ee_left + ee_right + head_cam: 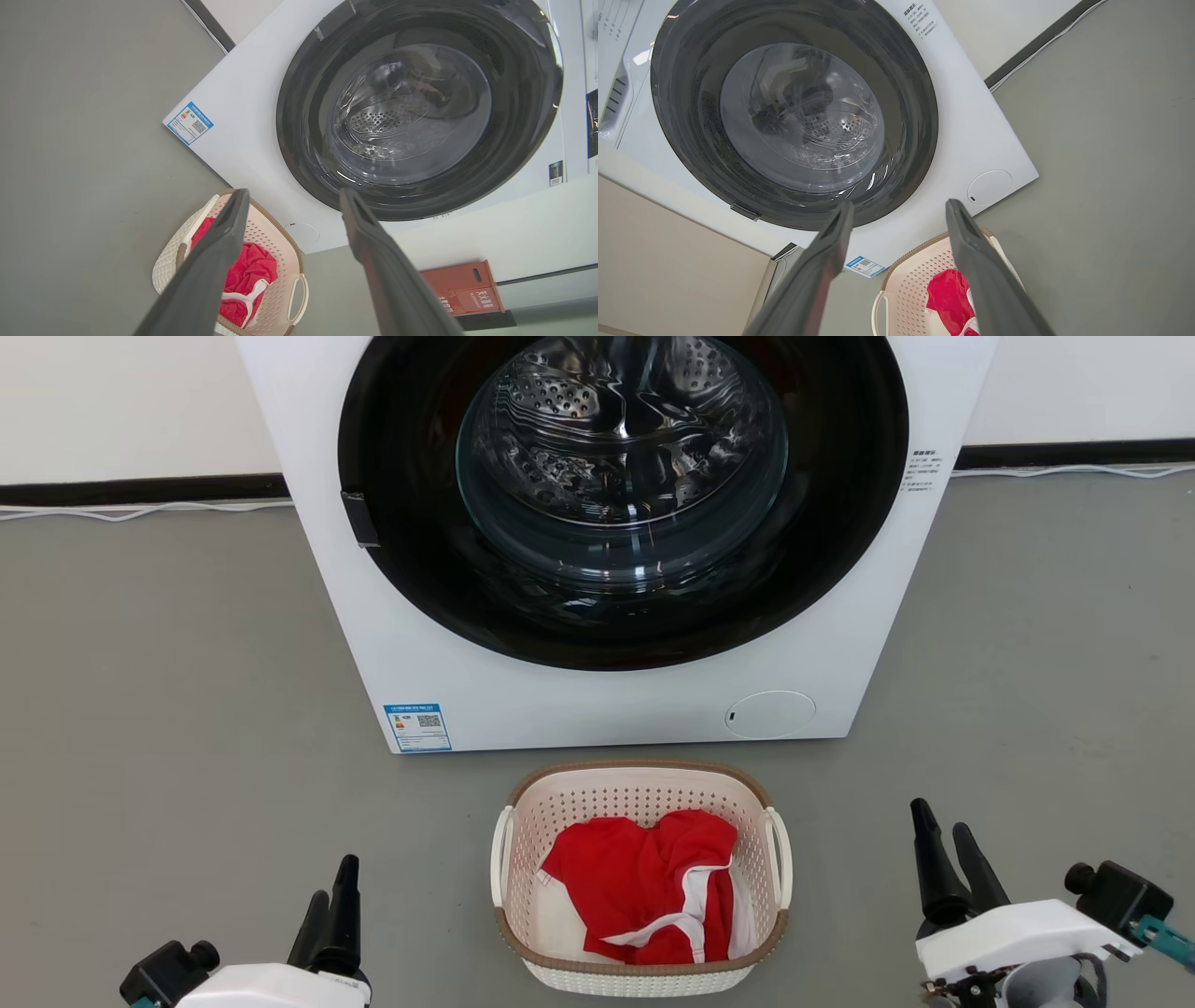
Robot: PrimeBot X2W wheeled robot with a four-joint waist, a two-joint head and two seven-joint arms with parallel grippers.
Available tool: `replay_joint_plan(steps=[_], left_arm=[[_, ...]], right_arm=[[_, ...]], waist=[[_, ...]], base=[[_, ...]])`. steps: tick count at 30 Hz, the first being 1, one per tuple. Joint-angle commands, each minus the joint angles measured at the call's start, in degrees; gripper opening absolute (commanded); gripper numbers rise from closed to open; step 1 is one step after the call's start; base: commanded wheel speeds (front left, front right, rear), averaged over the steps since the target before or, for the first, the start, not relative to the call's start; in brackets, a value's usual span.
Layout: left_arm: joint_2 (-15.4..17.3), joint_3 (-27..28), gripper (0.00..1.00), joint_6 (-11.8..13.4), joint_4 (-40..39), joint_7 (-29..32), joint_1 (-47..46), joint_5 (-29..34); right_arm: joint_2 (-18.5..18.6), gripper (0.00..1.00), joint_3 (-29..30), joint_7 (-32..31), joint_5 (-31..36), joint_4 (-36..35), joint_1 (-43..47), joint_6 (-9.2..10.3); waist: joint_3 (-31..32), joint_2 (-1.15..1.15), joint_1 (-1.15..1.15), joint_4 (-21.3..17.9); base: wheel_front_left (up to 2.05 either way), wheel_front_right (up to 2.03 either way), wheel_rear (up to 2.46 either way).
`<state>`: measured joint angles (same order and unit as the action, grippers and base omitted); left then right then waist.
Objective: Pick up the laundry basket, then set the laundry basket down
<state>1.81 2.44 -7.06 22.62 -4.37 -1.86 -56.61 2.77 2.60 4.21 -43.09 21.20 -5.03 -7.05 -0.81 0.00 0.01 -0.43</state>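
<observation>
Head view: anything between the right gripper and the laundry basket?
Bare grey floor lies between the right gripper and the laundry basket, seen in the head view; the gripper is open and clear of it.

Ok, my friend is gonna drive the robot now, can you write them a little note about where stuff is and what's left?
Left gripper: open, empty, to the left of the basket, not touching it.
Right gripper: open, empty, to the basket's right, apart from it.
Basket: on the floor in front of the washer, red cloth inside.
Done: nothing yet; basket not lifted.
Left: grab the basket, lift it, set it down.
</observation>
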Motion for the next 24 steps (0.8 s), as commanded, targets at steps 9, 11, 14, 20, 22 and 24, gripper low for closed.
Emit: replay_joint_plan(steps=[9, 11, 14, 20, 22, 24], left_arm=[[0.6, 1.3, 1.00, -0.3, -0.5, -2.0, -3.5, 9.5], [0.6, 1.4, 1.00, -0.3, -0.4, -2.4, -3.5, 11.4], [0.7, 1.5, 1.00, -0.3, -0.3, -2.9, -3.5, 14.5], [0.8, 1.9, 1.00, -0.2, 0.2, -4.0, -3.3, 22.4], [0.8, 2.0, 1.00, -0.1, 0.3, -4.4, -3.3, 24.7], [0.8, 2.3, 1.00, 0.0, 0.5, -4.7, -3.3, 26.6]], right_arm=[[0.7, 1.00, -1.6, 2.2, 8.6, 1.1, -3.6, -0.26], [0.7, 1.00, -1.6, 2.5, 10.4, 1.5, -3.7, -0.27], [0.7, 1.00, -1.5, 3.0, 13.5, 2.2, -3.9, -0.28], [0.5, 1.00, -1.6, 4.2, 19.8, 3.8, -4.3, -0.30], [0.5, 1.00, -1.6, 4.5, 21.5, 4.1, -4.4, -0.31], [0.5, 1.00, -1.7, 4.9, 23.1, 4.4, -4.6, -0.32]], waist=[[0.0, 0.00, 0.00, -0.1], [0.1, 0.00, 0.00, -0.1], [0.1, 0.00, 0.00, -0.2], [0.0, 0.00, 0.00, -0.3], [0.0, 0.00, 0.00, -0.4], [-0.1, 0.00, 0.00, -0.4]], base=[[0.00, 0.00, 0.00], [0.00, 0.00, 0.00], [0.00, 0.00, 0.00], [0.00, 0.00, 0.00], [0.00, 0.00, 0.00], [0.00, 0.00, 0.00]])
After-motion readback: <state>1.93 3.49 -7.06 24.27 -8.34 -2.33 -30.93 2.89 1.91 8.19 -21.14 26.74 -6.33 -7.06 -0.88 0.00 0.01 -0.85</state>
